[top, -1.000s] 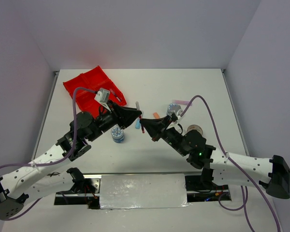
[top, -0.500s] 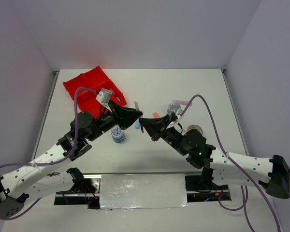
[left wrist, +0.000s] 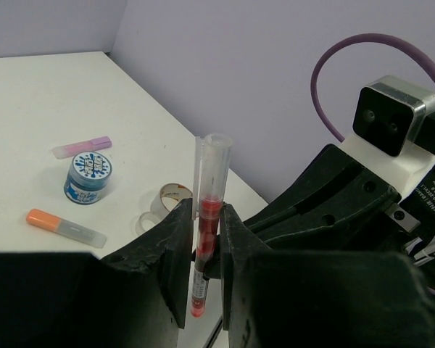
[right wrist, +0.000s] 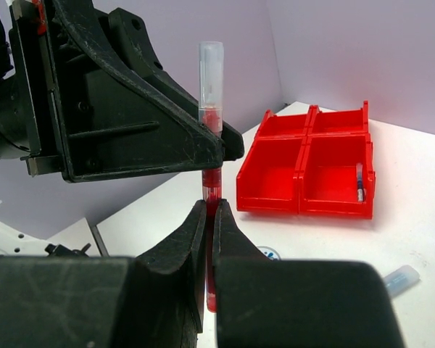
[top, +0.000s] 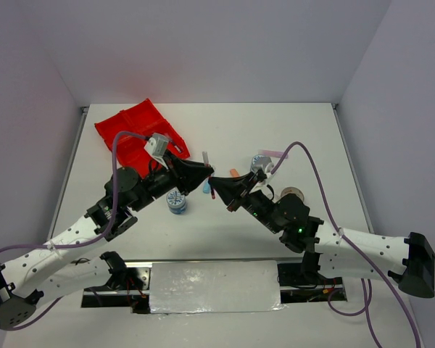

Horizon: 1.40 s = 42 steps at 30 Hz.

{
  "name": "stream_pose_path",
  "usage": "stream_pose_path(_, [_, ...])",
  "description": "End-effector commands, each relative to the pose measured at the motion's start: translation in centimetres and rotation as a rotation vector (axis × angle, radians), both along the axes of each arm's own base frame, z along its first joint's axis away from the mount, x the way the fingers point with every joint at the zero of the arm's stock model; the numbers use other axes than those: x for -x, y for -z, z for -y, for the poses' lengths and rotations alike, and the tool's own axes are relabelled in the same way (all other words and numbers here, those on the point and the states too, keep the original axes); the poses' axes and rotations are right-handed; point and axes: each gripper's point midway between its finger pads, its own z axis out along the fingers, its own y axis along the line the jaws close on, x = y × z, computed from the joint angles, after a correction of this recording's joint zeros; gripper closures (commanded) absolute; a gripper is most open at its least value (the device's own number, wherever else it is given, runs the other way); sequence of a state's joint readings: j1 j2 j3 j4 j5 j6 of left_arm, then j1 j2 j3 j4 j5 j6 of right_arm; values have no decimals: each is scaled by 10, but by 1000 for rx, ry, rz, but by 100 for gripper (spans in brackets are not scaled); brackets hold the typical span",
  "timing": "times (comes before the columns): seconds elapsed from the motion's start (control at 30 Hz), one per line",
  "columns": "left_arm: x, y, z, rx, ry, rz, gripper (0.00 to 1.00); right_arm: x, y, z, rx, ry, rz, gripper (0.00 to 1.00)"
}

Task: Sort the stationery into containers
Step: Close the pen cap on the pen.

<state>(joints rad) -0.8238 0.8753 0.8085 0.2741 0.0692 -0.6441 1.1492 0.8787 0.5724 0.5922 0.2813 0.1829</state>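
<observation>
A thin red pen (left wrist: 209,210) with a clear cap stands upright above mid-table, held from both sides. My left gripper (left wrist: 206,239) has its jaws closed against the pen's upper red part. Below it, my right gripper (right wrist: 209,217) is shut on the pen's lower end (right wrist: 211,190). In the top view the left gripper (top: 207,172) and the right gripper (top: 217,188) meet tip to tip. The red four-compartment tray (top: 138,134) lies at the far left, with one pen (right wrist: 359,181) in a compartment.
One patterned tub (top: 177,201) sits under the left arm, another tub (top: 260,164) near a pink stick (top: 272,154). A clear tape ring (top: 293,194), an orange-tipped stick (left wrist: 65,225) and a light-blue stick (right wrist: 399,279) lie on the white table.
The left gripper's jaws have narrowed onto the red pen. Neither arm has shifted otherwise.
</observation>
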Motion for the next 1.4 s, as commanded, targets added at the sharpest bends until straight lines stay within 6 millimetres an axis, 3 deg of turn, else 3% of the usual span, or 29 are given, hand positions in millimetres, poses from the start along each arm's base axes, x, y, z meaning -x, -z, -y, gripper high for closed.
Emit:
stream_pose_path(0.0, [9,-25,-1,39,30,110,100,7,-40,3,-92,-23,70,100])
stream_pose_path(0.07, [10,-26,-2,30,33,133,100,8,-39,2,-72,-33,83,92])
stream_pose_path(0.1, [13,-29,-1,23,50,167,100,10,-36,1,-54,-41,85,85])
stream_pose_path(0.13, [15,-29,-1,16,58,181,100,12,-36,0,-44,-54,95,67])
stream_pose_path(0.23, [23,-33,3,-9,111,246,100,14,-32,-1,-4,-66,101,49])
stream_pose_path(0.5, [43,-32,15,-30,246,335,100,10,-24,-5,59,-64,98,47])
stream_pose_path(0.67, [57,-31,19,-32,327,387,100,15,-29,-16,87,-120,114,54])
stream_pose_path(0.83, [57,-27,20,-51,328,396,100,23,-26,-22,96,-176,125,89])
stream_pose_path(0.97, [50,-26,18,-66,293,387,100,25,-25,-20,87,-182,122,100])
stream_pose_path(1.03, [48,-25,18,-70,284,378,100,26,-24,-20,90,-184,120,100])
stream_pose_path(1.27, [39,-28,15,-75,227,375,53,21,-20,-16,84,-151,109,100])
stream_pose_path(1.37, [37,-30,13,-80,215,373,40,21,-19,-16,89,-153,105,100])
